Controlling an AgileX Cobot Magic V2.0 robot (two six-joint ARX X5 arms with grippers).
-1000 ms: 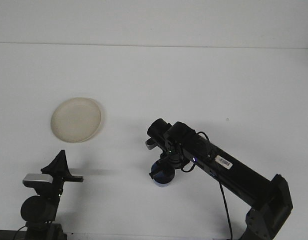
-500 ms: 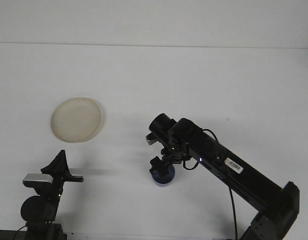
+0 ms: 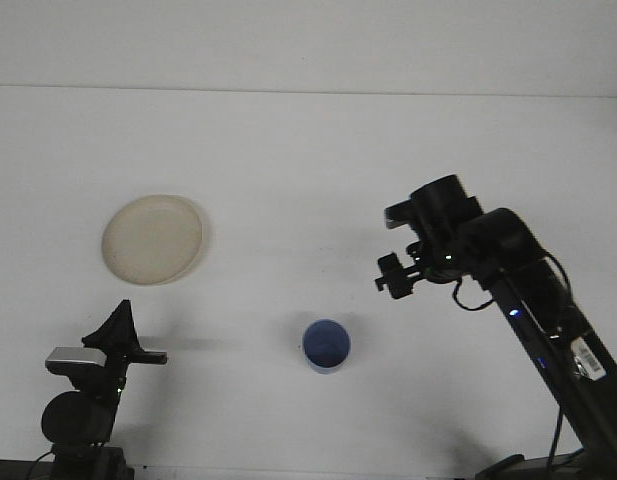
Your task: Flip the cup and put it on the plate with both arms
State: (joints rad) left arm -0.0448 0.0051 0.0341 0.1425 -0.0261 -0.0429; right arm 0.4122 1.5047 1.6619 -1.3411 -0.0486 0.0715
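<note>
The blue cup (image 3: 326,346) stands upright on the white table, mouth up, near the front centre, and nothing touches it. My right gripper (image 3: 393,277) hangs above the table up and to the right of the cup, open and empty. The cream plate (image 3: 153,238) lies at the left with nothing on it. My left gripper (image 3: 122,330) rests at the front left corner, below the plate, seen side-on.
The white table (image 3: 308,160) runs back to a pale wall. My right arm (image 3: 548,320) slants up from the bottom right corner. The left arm's base (image 3: 78,415) sits at the front edge.
My right gripper has let go of the cup and swung up and to the right, away from it. The cup now stands alone with its mouth up. The left arm has not moved.
</note>
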